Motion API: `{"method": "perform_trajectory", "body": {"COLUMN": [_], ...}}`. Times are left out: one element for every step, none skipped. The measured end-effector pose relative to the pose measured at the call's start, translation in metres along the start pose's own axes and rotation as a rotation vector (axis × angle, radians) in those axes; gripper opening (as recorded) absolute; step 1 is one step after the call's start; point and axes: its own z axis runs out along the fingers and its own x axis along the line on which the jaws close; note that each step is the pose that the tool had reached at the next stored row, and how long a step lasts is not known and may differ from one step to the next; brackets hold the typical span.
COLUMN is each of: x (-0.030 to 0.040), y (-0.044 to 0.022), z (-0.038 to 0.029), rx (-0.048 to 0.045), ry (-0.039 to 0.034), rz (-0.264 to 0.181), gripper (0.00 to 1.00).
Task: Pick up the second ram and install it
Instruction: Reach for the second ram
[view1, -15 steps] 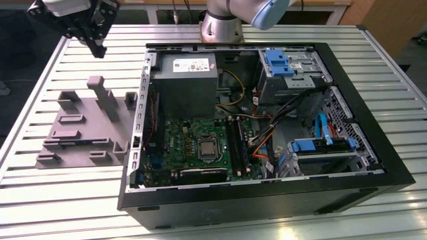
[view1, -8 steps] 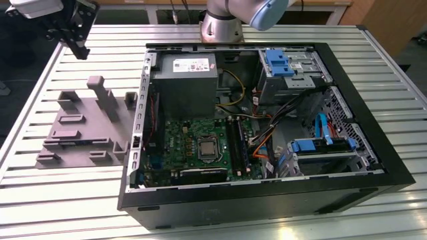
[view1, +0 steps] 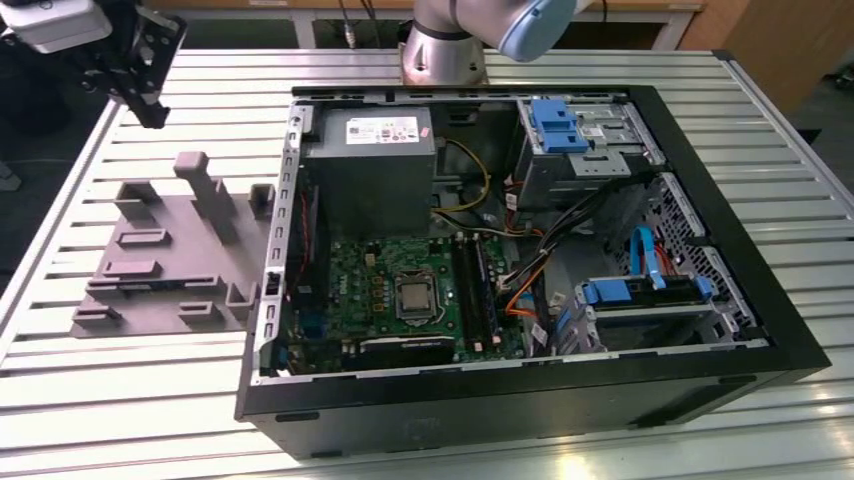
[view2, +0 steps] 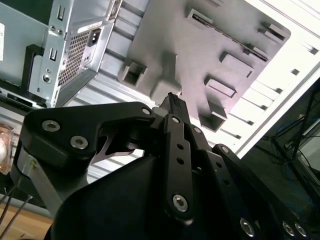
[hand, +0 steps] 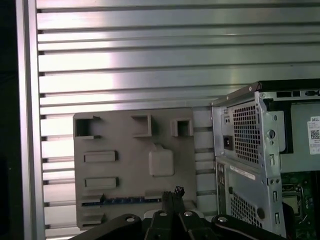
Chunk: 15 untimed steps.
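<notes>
Ram (hand: 129, 200) lies edge-up in a slot of the grey holder (hand: 125, 145), beside the case (view1: 534, 405). I have the gripper (hand: 172, 193) well above the holder; its jaws look closed together, gripping nothing.

Ribbed metal slats of the worktop (view1: 120, 390) gleam with a brushed sheen, while the holder (view1: 147, 285) is matt grey plastic. The computer case (view1: 561, 410) pairs a matt black outer shell with bare, perforated sheet steel and glossy blue plastic drive clips (view1: 621, 293). The hand (view2: 172, 102) is smooth matt black, studded with bright metal screws.
</notes>
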Motion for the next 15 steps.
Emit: {"method": "perform_trajectory", "body": {"x": [0.0014,0.0029,0.0042,0.0055,0.0067,0.0078,0.0090,0.0101,0.0111,0.0122,0.0133,0.0145,0.0158,0.0171,0.0184], "y": [-0.0011,-0.0022,-0.0032,-0.0043,-0.0054,-0.0066,-0.0077,-0.0088,-0.0100,-0.0110,-0.0121,-0.0131,-0.0142,-0.0153,-0.0163], "z": [0.0006,0.0012,0.0019,0.0027,0.0035,0.0044,0.0053,0.0060,0.0069,0.0079,0.0088,0.0098,0.0107,0.0116,0.0124], "rx": [-0.0001,-0.0001,-0.0001,-0.0001,-0.0001,-0.0001,-0.0002,0.0000,0.0000,-0.0001,-0.0001,-0.0001,-0.0001,-0.0001,-0.0001], "ry": [0.0000,0.0000,0.0000,0.0000,0.0000,-0.0001,-0.0001,0.0000,0.0000,0.0000,-0.0001,-0.0001,0.0000,-0.0001,0.0000], "rz": [0.000,0.000,0.000,0.000,0.000,0.000,0.000,0.000,0.000,0.000,0.000,0.000,0.000,0.000,0.000], "gripper": [0.11,0.11,0.11,0.11,0.11,0.11,0.11,0.11,0.11,0.11,0.11,0.11,0.11,0.11,0.11]}}
